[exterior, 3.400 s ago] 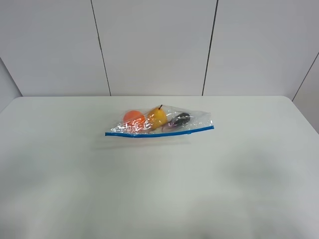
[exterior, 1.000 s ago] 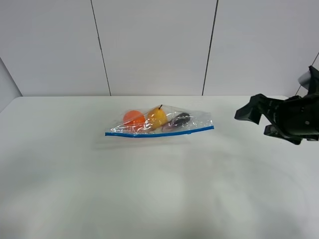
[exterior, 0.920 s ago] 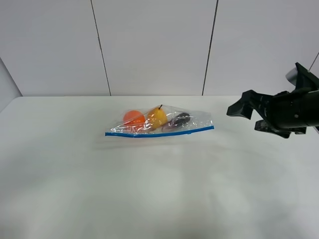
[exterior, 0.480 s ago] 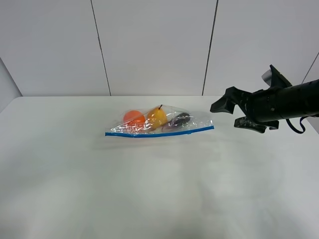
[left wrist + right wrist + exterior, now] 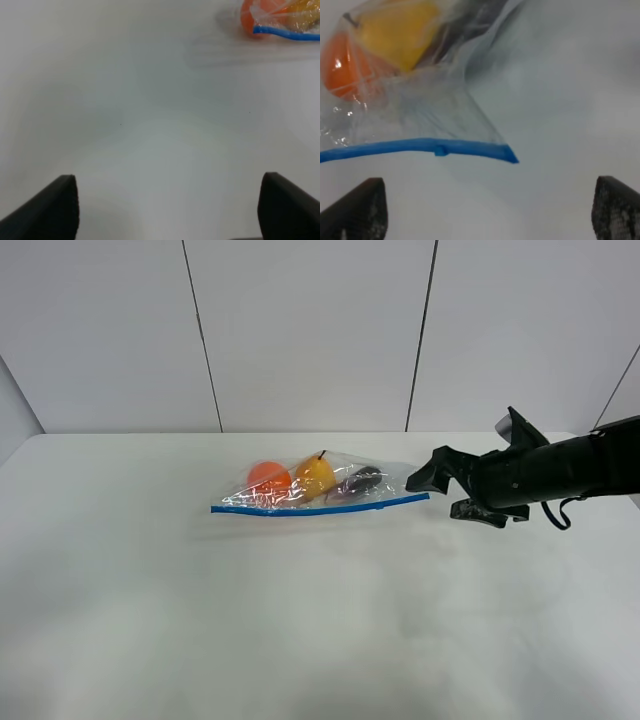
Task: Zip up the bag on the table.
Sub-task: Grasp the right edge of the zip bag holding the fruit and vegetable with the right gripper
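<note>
The clear bag (image 5: 320, 488) lies on the white table (image 5: 300, 620), past its middle, with orange, yellow and dark purple fruit inside and its blue zipper strip (image 5: 320, 508) along the near edge. My right gripper (image 5: 432, 496) is open just right of the bag's right end and does not touch it. The right wrist view shows the bag (image 5: 420, 110), the strip's end (image 5: 505, 152) and a small slider (image 5: 440, 149) ahead of the open right gripper (image 5: 485, 215). My left gripper (image 5: 167, 210) is open over bare table, with the bag's corner (image 5: 280, 17) far off.
Grey wall panels (image 5: 310, 330) stand behind the table's far edge. The table's right rounded corner (image 5: 585, 445) lies behind my right arm (image 5: 560, 470). The left arm is outside the exterior view.
My right arm has come in from the right and moved left and lower, up to the bag's right end. The bag has not moved.
</note>
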Controlling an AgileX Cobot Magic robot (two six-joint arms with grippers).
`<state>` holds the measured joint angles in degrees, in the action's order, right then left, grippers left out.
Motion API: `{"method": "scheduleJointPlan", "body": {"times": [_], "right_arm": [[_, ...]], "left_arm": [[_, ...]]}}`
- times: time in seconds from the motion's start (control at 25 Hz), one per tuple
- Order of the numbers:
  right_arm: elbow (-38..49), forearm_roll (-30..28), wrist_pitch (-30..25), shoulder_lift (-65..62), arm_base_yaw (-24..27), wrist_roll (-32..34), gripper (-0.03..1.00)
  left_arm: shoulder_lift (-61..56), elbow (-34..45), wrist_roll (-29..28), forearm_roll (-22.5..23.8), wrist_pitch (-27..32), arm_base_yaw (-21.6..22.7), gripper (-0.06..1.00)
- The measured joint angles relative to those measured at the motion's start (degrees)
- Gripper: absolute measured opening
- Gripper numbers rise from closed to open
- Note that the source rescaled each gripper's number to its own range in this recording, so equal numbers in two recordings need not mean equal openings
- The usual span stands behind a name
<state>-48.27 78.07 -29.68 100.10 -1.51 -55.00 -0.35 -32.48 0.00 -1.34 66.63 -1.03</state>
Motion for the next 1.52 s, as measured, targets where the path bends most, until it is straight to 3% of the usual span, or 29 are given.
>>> {"method": "scheduleJointPlan", "body": {"times": [0.28,0.56,0.76,0.96,1.36,1.52], "right_arm": [[-0.81,13.71,-4.19,6.3,0.0,-15.18,0.92],[-3.57,15.6,-5.32,8.25,0.0,-17.1,0.9],[-3.63,15.6,-5.27,8.25,0.0,-17.48,0.73],[-3.63,15.6,-4.65,8.25,0.0,-17.65,0.64],[-3.63,15.62,-2.82,8.25,0.0,-17.7,0.14],[-3.63,15.62,-1.96,8.25,0.0,-17.7,0.06]], "left_arm": [[0.0,0.0,0.0,0.0,0.0,0.0,0.94],[0.0,0.0,0.0,0.0,0.0,0.0,0.94],[0.0,0.0,0.0,0.0,0.0,0.0,0.94],[0.0,0.0,0.0,0.0,0.0,0.0,0.94],[0.0,0.0,0.0,0.0,0.12,0.0,0.94],[0.0,0.0,0.0,0.0,0.12,0.0,0.94]]}}
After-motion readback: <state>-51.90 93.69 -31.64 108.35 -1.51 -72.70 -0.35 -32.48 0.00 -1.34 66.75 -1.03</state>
